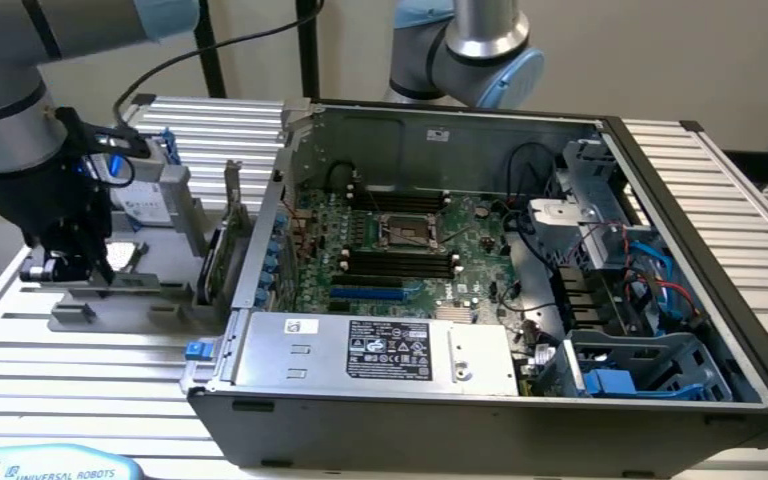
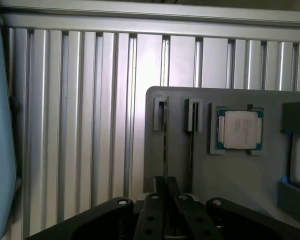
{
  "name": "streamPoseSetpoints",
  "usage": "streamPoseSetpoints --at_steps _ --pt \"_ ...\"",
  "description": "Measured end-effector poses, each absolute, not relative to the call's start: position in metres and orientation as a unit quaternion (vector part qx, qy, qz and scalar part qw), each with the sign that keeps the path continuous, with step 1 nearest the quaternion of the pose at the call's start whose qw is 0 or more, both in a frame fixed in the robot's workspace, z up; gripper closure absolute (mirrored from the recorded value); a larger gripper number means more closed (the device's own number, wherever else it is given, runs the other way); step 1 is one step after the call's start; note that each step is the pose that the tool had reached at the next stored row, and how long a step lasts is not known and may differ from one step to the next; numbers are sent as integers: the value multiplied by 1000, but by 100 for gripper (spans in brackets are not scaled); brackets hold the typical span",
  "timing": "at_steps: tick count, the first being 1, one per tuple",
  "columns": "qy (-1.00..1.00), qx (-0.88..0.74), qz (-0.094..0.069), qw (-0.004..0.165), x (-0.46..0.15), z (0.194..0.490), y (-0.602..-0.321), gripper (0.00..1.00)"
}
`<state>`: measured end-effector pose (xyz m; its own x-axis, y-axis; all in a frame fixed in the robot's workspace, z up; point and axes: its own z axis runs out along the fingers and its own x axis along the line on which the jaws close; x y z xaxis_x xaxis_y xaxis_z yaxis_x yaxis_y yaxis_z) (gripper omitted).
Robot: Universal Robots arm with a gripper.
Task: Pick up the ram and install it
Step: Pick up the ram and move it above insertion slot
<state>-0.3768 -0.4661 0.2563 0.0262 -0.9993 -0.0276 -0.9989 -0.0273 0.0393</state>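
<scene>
The tool (image 2: 166,186), at nine o'clock from the computer case (image 1: 491,400), has its jaws pinched nearly together on the ram (image 2: 165,145), which hangs edge-on just above the grey holder (image 2: 240,200).

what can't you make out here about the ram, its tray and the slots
- the ram: edge-on in the wrist view, chips hidden; one end lost between the jaws of the gripper
- the tray: cut off by the wrist view's edge
- the memory slots: too small in the exterior view to tell their latches
- the power supply label: text too small, exterior view
</scene>
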Motion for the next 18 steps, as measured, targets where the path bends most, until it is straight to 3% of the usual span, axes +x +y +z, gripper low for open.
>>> streamPoseSetpoints --at_steps 18 --pt "-697 716 -24 4 -353 338 -466 86"
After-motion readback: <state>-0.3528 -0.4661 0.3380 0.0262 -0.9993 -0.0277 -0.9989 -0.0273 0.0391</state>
